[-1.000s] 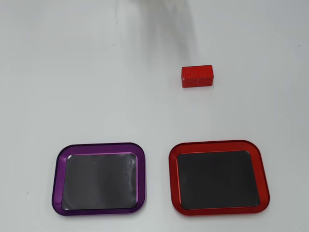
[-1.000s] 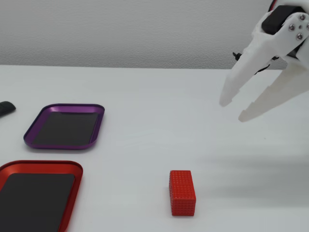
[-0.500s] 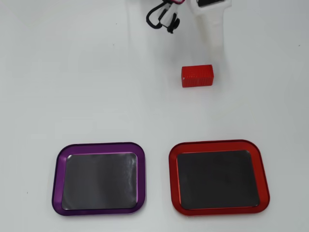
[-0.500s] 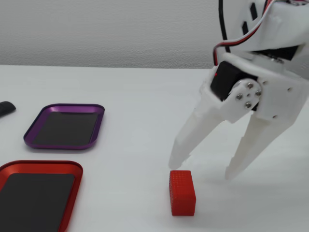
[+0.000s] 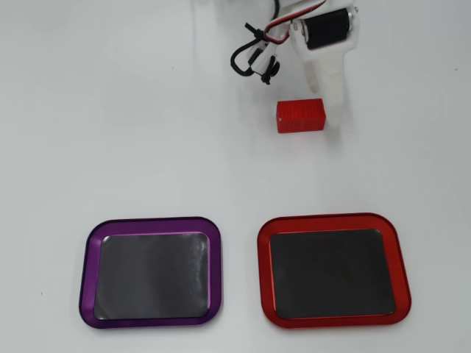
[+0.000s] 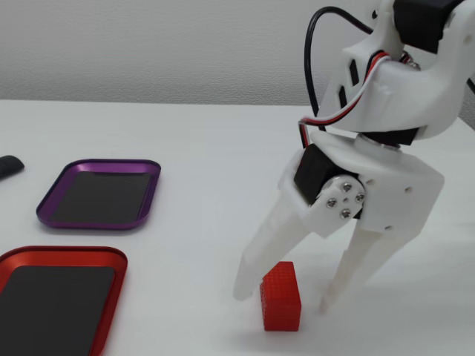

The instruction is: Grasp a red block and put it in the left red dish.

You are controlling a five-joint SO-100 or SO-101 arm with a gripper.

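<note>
The red block [image 6: 281, 295] lies on the white table; in the overhead view it [image 5: 300, 115] is at the upper right. My gripper [image 6: 285, 300] is open, its two white fingers [image 6: 267, 241] reaching down to the table on either side of the block. Neither finger visibly touches it. In the overhead view both white fingers show, one just above the block's right end and one to the right of the block. The red dish [image 5: 333, 220] is empty at the lower right of the overhead view and at the lower left of the fixed view [image 6: 68, 254].
An empty purple-rimmed tray [image 5: 151, 221] lies beside the red dish; in the fixed view it [image 6: 104, 163] is behind it. A small black object [image 6: 9, 166] sits at the left edge. Black and red cables [image 5: 254, 55] hang by the arm.
</note>
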